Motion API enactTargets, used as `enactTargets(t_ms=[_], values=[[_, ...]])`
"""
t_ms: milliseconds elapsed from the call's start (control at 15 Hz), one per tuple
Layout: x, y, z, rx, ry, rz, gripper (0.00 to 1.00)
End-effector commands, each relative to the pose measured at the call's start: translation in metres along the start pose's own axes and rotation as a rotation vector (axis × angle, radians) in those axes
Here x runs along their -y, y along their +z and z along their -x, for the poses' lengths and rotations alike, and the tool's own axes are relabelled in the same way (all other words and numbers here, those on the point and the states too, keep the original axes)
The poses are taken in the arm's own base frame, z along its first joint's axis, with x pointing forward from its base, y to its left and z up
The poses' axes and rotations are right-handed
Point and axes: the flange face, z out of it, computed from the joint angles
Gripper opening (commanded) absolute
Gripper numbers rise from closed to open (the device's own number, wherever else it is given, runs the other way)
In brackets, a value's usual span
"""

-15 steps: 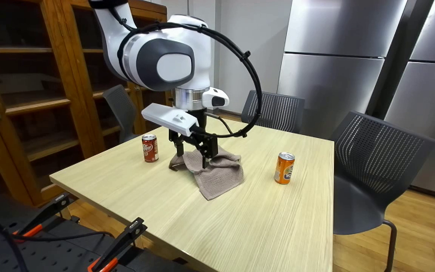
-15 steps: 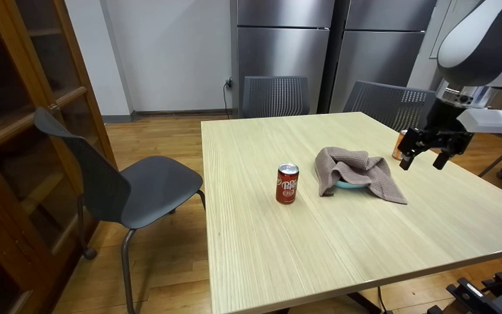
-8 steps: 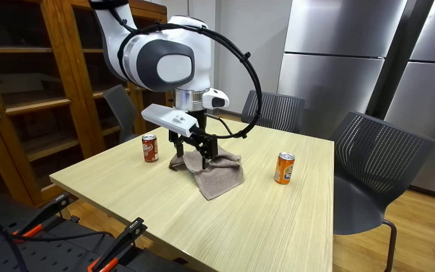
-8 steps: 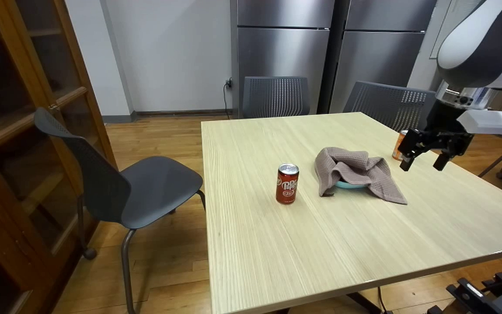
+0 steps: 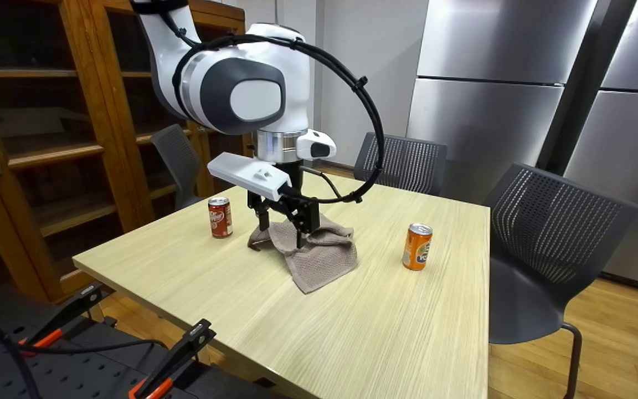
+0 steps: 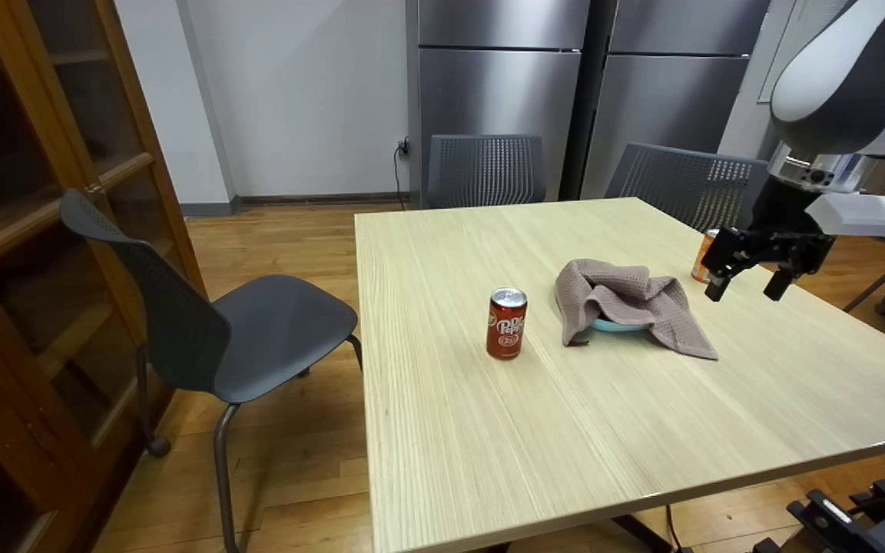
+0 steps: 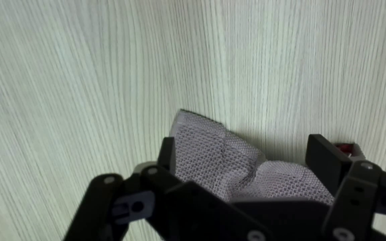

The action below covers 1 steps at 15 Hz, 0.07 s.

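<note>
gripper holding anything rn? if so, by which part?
Nothing is held: the gripper is open with nothing between its jaws, and in an exterior view the taupe cloth lies apart from it.

White arm (image 5: 257, 101), looped black cable (image 5: 379, 138)

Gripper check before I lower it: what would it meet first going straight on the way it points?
Probably the cloth, near its edge; depth is unclear, so the gripper might meet the table beside it instead.
</note>
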Motion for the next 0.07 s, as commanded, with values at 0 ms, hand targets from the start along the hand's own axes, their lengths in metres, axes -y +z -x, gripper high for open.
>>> enactTargets(t_ms=[0], values=[[0.0003,-0.0003,-0.0002,0.001,0.0,0.0,1.0]])
